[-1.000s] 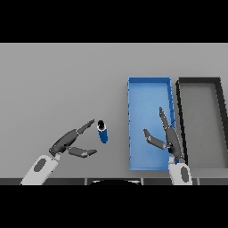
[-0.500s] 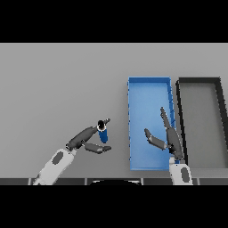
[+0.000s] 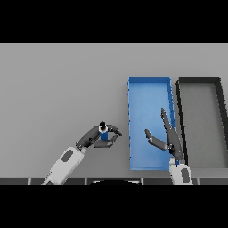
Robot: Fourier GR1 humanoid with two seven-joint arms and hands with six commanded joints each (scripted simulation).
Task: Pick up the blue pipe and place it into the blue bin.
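Two hands show in the head view, the only view there is. The left hand (image 3: pixel 99 136) reaches in from the table's near edge, left of middle, and its fingers and thumb curl round the blue pipe (image 3: pixel 103 133), which stands upright between them with its dark top end poking up above the fingers. I cannot tell whether the pipe is resting on the grey table (image 3: pixel 58 84) or is already raised off it. Thumb on the near side and fingers on the far side look to me like a side pinch, chosen so the short pipe stays upright for carrying.

Just to the right of the pipe lies the blue bin (image 3: pixel 149 84), a long tray running from near the table's near edge toward its middle, its left wall close to the gripping fingers. Beside it, touching or almost touching, sits a dark grey bin (image 3: pixel 199 81) of similar shape, toward the table's right edge.

Over the blue bin's near right corner the right hand (image 3: pixel 166 136) hangs with fingers straight and thumb spread, holding nothing.

Open room: the bin's far half is bare and unobstructed, so the pipe must clear the left wall and should land there, away from the idle hand.
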